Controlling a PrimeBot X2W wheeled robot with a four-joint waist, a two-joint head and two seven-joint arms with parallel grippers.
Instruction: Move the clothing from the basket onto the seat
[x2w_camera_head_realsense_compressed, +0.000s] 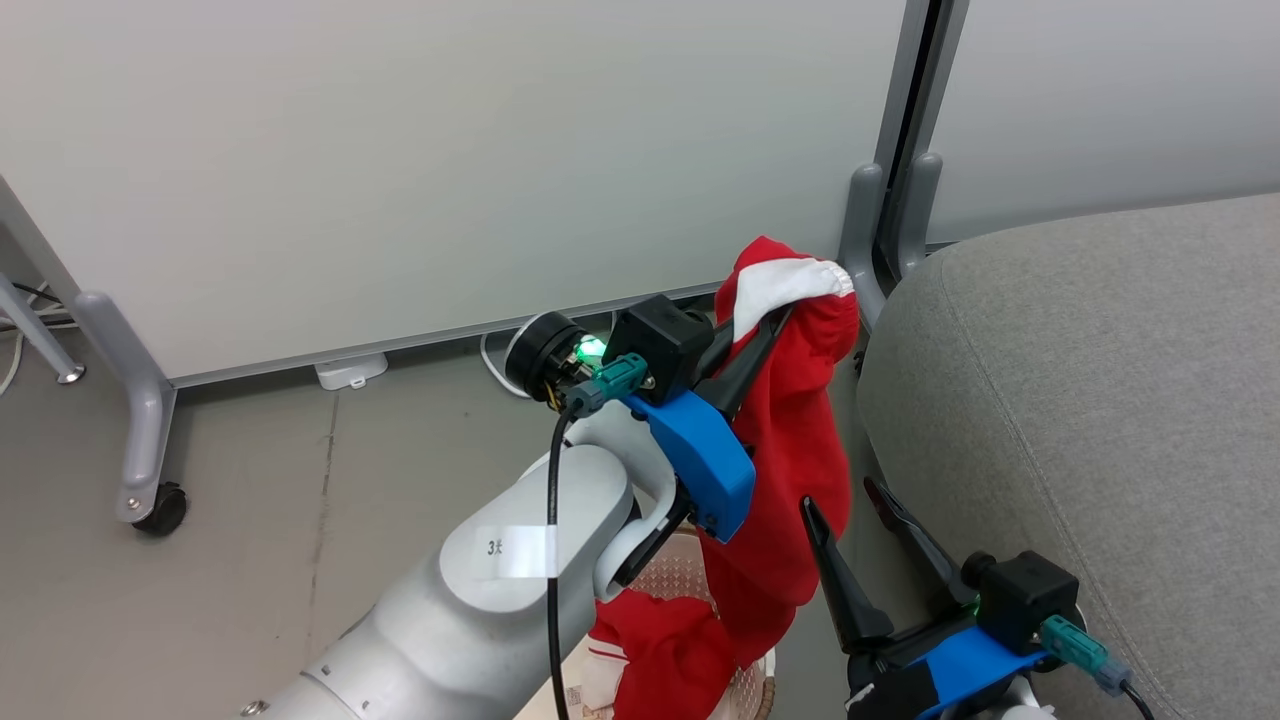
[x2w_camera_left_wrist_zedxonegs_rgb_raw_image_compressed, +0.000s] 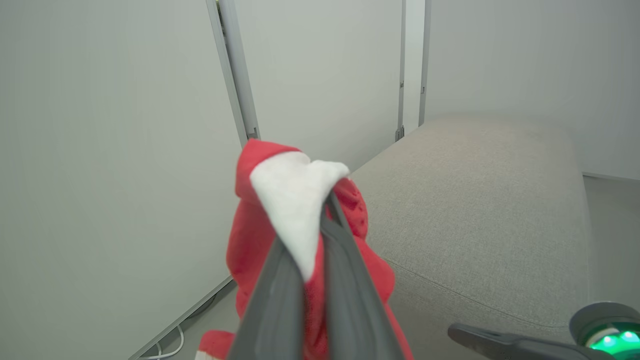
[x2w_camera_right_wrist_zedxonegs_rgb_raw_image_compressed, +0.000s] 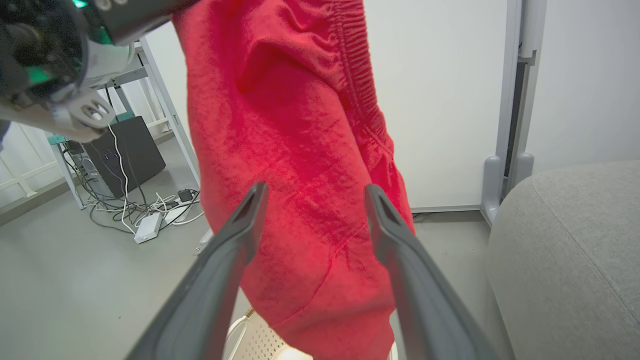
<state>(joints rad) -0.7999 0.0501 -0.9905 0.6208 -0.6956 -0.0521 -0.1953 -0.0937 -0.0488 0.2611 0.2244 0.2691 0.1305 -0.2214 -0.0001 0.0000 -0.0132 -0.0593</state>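
My left gripper (x2w_camera_head_realsense_compressed: 778, 318) is shut on the white trim of a red piece of clothing (x2w_camera_head_realsense_compressed: 790, 440), held up beside the seat's left edge. In the left wrist view the fingertips (x2w_camera_left_wrist_zedxonegs_rgb_raw_image_compressed: 327, 200) pinch the white trim and the clothing (x2w_camera_left_wrist_zedxonegs_rgb_raw_image_compressed: 250, 240) hangs below. Its lower end drapes into the basket (x2w_camera_head_realsense_compressed: 765, 690), where more red fabric with a white stripe (x2w_camera_head_realsense_compressed: 640, 645) lies. My right gripper (x2w_camera_head_realsense_compressed: 840, 497) stands open low beside the hanging clothing (x2w_camera_right_wrist_zedxonegs_rgb_raw_image_compressed: 300, 125), its fingers (x2w_camera_right_wrist_zedxonegs_rgb_raw_image_compressed: 255, 200) apart and holding nothing. The light grey seat (x2w_camera_head_realsense_compressed: 1080, 400) fills the right.
White wall panels stand behind, with a grey post and feet (x2w_camera_head_realsense_compressed: 900, 220) by the seat's corner. A partition leg on a caster (x2w_camera_head_realsense_compressed: 160, 505) is at left. Cables and a black box (x2w_camera_right_wrist_zedxonegs_rgb_raw_image_compressed: 135, 150) lie on the floor. A white adapter (x2w_camera_head_realsense_compressed: 350, 370) sits at the wall's base.
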